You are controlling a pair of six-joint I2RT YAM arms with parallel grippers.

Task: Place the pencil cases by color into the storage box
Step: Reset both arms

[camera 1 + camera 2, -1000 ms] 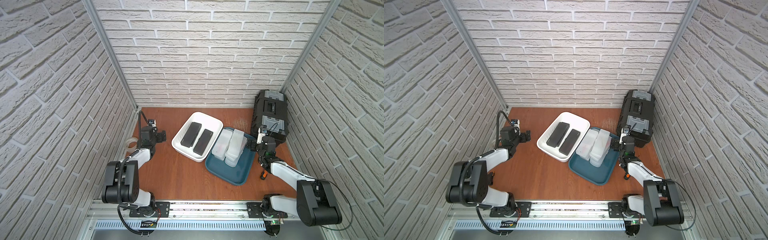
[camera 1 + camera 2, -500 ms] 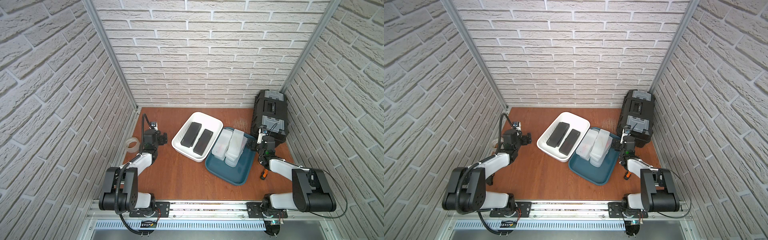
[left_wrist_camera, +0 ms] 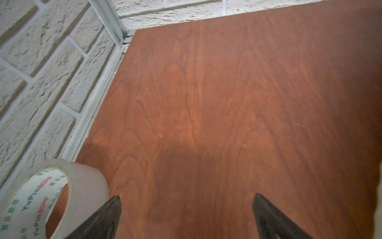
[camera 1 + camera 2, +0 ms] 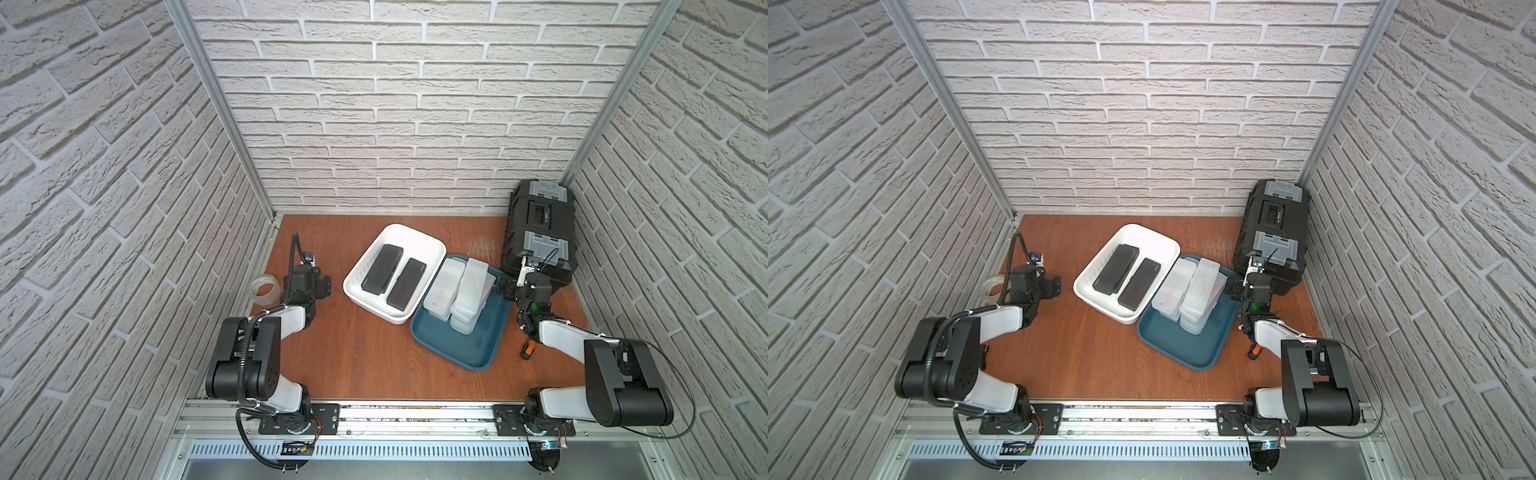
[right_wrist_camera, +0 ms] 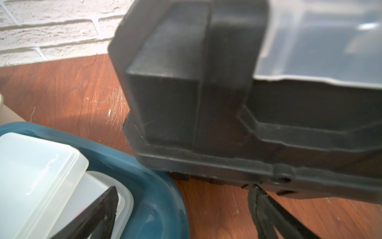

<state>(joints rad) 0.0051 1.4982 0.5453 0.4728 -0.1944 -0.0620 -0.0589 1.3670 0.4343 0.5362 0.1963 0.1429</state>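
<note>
In both top views, 2 black pencil cases [image 4: 382, 269] lie in a white bin [image 4: 415, 243], and frosted pencil cases [image 4: 469, 291] sit stacked on a blue tray [image 4: 461, 349].

Left wrist view: the left gripper [image 3: 187, 195] is spread wide and empty, beside a tape roll [image 3: 86, 182].

Right wrist view: the right gripper [image 5: 184, 187] is spread wide and empty, near a black toolbox [image 5: 186, 82].

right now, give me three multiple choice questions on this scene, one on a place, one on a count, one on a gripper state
1. Between the white bin and the blue tray, which holds the black pencil cases? A the bin B the tray C both
2. How many of them show? A one B two C four
3. The left gripper is: A open, empty B shut on a case C shut, empty

Answers: A, both lie inside the bin; B, two dark lids sit side by side in both top views; A, its fingers stand apart over bare table.
</note>
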